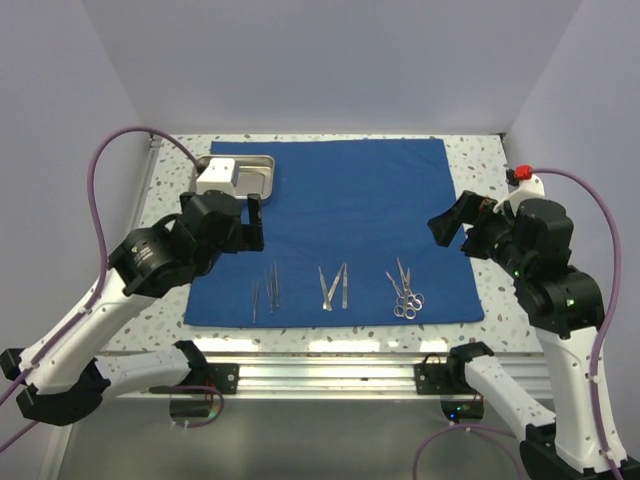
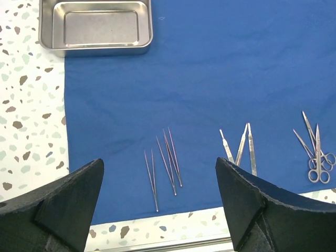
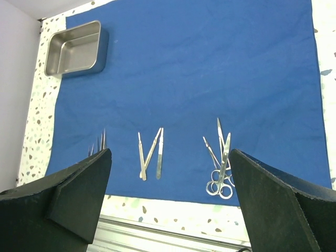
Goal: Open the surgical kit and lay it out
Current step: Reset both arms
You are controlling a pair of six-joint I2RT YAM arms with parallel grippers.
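1. The large royal-blue square cloth sheet (image 1: 360, 220) is matt woven fabric, softly creased.
2. The small rectangular steel tray (image 2: 100, 29), at the far left corner of the white speckled table (image 2: 26, 105), is bright metal with a polished rim and a duller, satin floor.
3. The thin steel tweezers (image 2: 169, 160) and small steel scissors (image 2: 317, 152), near the table's near edge, are bare, smooth, shiny metal.
4. The table looks smooth and stone-like, with little gloss.
5. My left fingers (image 2: 68, 210) and my right fingers (image 3: 68, 194) are black, matt and faintly grainy, plastic by the look.
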